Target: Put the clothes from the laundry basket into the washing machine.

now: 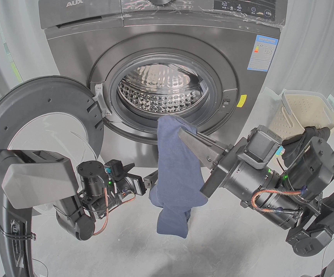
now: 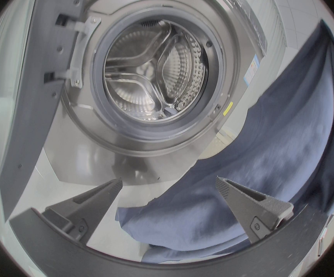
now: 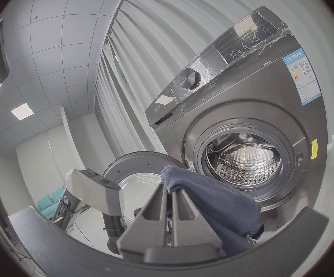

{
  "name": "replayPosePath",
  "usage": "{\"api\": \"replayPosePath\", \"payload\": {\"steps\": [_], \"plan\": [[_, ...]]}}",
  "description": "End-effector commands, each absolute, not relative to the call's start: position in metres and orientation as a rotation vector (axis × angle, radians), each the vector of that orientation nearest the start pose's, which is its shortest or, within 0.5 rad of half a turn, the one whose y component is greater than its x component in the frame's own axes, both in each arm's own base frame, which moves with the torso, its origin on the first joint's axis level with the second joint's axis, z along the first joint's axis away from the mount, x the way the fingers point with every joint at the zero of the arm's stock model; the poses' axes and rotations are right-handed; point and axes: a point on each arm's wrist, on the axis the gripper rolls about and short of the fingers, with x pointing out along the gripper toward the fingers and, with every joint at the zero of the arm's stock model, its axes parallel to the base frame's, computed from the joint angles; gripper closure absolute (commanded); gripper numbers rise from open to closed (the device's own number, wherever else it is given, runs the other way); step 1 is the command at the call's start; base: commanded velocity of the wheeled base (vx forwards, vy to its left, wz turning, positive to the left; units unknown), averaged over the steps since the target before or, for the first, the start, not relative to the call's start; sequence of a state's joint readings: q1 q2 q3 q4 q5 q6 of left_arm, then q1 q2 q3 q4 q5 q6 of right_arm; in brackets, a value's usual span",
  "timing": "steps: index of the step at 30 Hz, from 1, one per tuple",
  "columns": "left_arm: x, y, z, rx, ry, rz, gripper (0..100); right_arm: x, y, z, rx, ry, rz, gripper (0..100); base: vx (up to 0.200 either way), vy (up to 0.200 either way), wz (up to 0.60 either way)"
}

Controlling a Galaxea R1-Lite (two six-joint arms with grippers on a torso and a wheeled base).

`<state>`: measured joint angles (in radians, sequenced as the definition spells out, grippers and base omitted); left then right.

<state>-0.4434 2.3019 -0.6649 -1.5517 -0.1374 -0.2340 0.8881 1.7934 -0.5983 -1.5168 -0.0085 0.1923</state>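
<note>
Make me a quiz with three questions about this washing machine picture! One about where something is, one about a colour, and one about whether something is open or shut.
1. Where does the laundry basket stand?
A. On top of the washing machine
B. On the robot's left of it
C. On the robot's right of it

2. What colour is the cloth held by the right gripper?
A. Blue
B. Red
C. Yellow

3. How is the washing machine's door?
A. Shut
B. Swung open
C. Taken off

Answers:
1 C, the head view shows it beside the machine's right side.
2 A, the hanging cloth is dark blue.
3 B, the door stands out to the left and the drum shows.
</note>
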Motion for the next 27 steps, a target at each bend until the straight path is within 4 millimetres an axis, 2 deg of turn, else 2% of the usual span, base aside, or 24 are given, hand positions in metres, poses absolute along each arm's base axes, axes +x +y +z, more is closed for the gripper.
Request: {"api": "replayPosePath", "payload": {"steps": [1,12,19,27], "plan": [[0.331,-0.167,0.004,-0.189,0.227,-0.575,0,0.193,0.234,0.191,0.327,-0.225,0.892,100,0.000,0.000,0.00],[0.313,-0.177,-0.001,-0.156,0.272,-0.621,0,0.223,0.235,0.189,0.319,-0.246,0.828,100,0.000,0.000,0.00],[0.308,-0.190,-0.008,-0.153,0.289,-0.657,0,0.224,0.244,0.190,0.325,-0.250,0.845,100,0.000,0.000,0.00],[0.305,-0.202,-0.014,-0.151,0.294,-0.685,0,0.223,0.244,0.193,0.331,-0.263,0.850,100,0.000,0.000,0.00]]}}
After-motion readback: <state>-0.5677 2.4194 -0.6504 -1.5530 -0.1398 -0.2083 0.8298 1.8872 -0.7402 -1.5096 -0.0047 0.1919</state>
